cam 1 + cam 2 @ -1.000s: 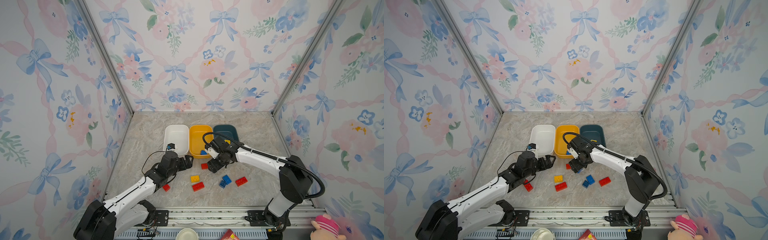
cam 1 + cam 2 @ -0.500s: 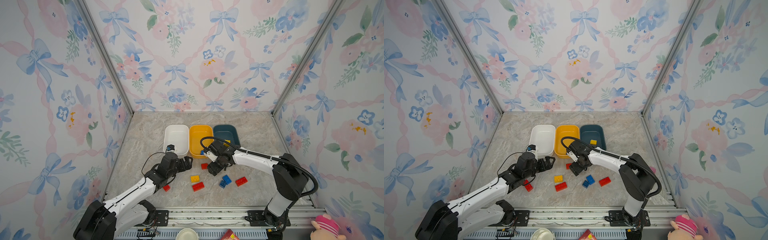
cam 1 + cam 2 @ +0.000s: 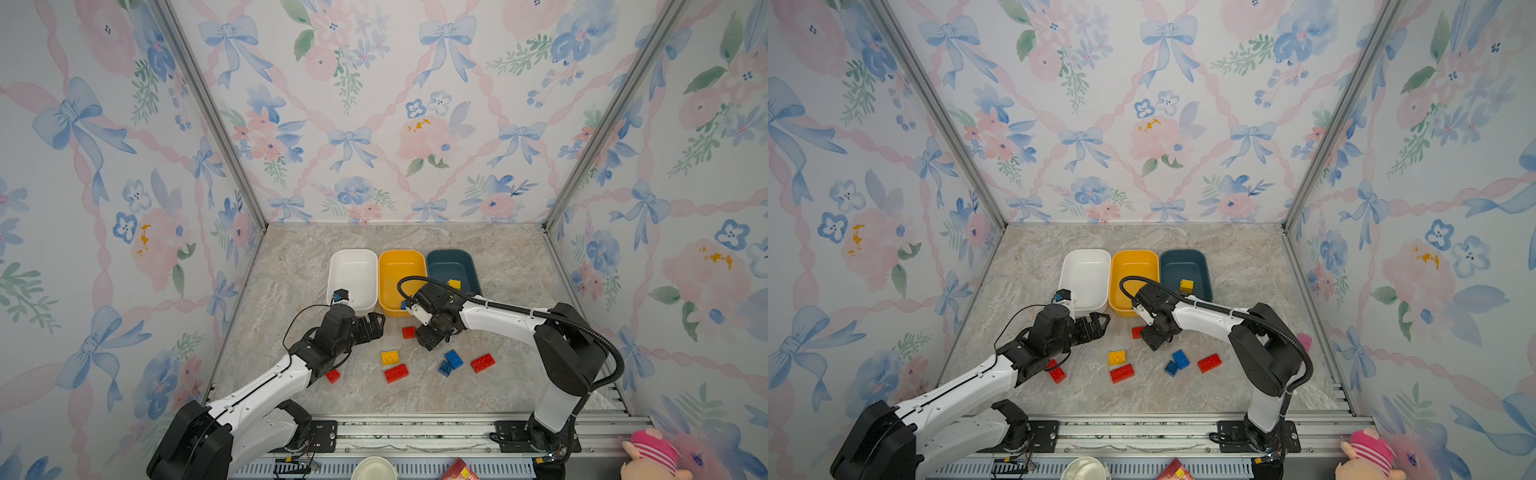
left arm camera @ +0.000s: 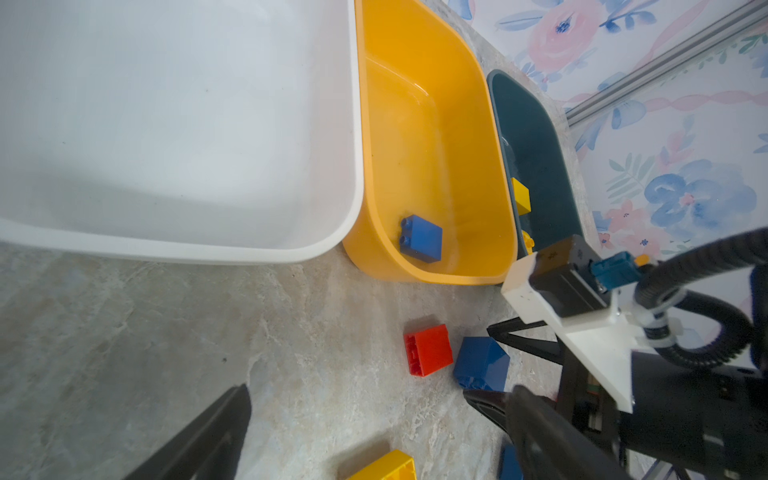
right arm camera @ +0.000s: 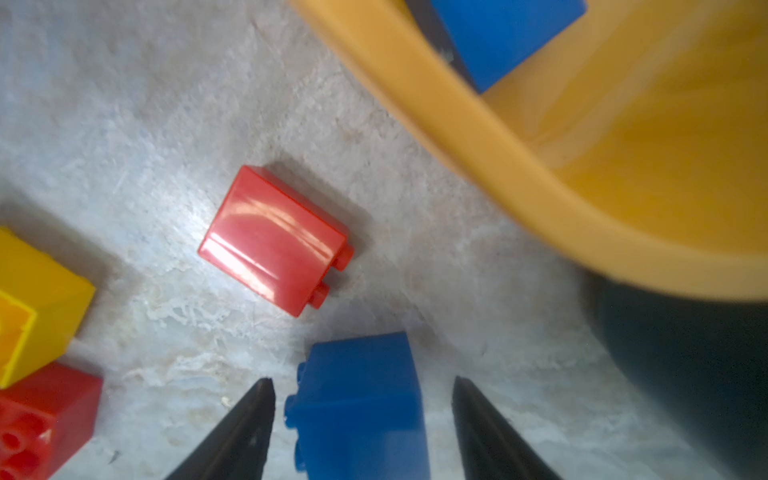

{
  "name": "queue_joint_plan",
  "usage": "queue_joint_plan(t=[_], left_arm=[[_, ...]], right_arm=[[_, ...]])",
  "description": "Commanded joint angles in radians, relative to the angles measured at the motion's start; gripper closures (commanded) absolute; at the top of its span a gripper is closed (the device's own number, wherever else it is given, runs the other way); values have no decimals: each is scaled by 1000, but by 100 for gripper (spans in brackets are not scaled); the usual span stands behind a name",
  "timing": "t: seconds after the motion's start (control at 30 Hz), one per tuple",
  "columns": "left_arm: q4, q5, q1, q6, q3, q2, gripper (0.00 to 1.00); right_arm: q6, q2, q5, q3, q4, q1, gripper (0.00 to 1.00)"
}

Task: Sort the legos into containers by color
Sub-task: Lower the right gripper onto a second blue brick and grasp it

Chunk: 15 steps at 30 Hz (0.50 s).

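On the bench [image 3: 299,266], 3 tubs in a row: yellow tub [image 3: 401,266] in the middle, white tub [image 3: 353,266] hard against its left side, teal tub [image 3: 451,262] just beside its right. Inside the yellow tub, by its near wall, a blue lego [image 4: 420,239] tipped on its side. Inside the teal tub, right of the yellow tub, a yellow lego [image 3: 1186,285]. Just in front of the yellow tub's near right corner, right jaws down at the bench and straddling a blue brick [image 5: 359,399]: 1 jaw on either side, partly open, a gap showing on each side, so not gripping. Just left of it, also in front of the yellow tub, a red cube [image 3: 408,332] on its side, near the blue brick but apart. Farther in front of the yellow tub, loose on the bench: a yellow brick [image 3: 390,357], a red oblong [image 3: 396,372] just beside it, a blue pair [image 3: 454,358] close together, a 2nd red oblong [image 3: 482,363]. Front-left of the yellow tub, near the white tub's corner, left jaws spread wide, holding nothing. Farther front-left of the yellow tub, a small red brick [image 3: 333,376] beside the left arm [image 3: 266,386].
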Motion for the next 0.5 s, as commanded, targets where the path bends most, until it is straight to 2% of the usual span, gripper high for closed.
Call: queue_joint_plan(t=[0.0,0.17,0.37,0.47], left_arm=[[-19,-12,5,-11,-19,-26,2],[-20,-15,6,-14,-26,-34,2],[-20,-19,6,-16,-32,-43,2],[-20,-18,6,-16,-33,-40,2]], right_arm=[[0,10,22,-23,8,11,38],[1,10,27,-31,14,11,48],[13,-15,20,-46,9,11,64],[29,-44,8,-46,0,10,66]])
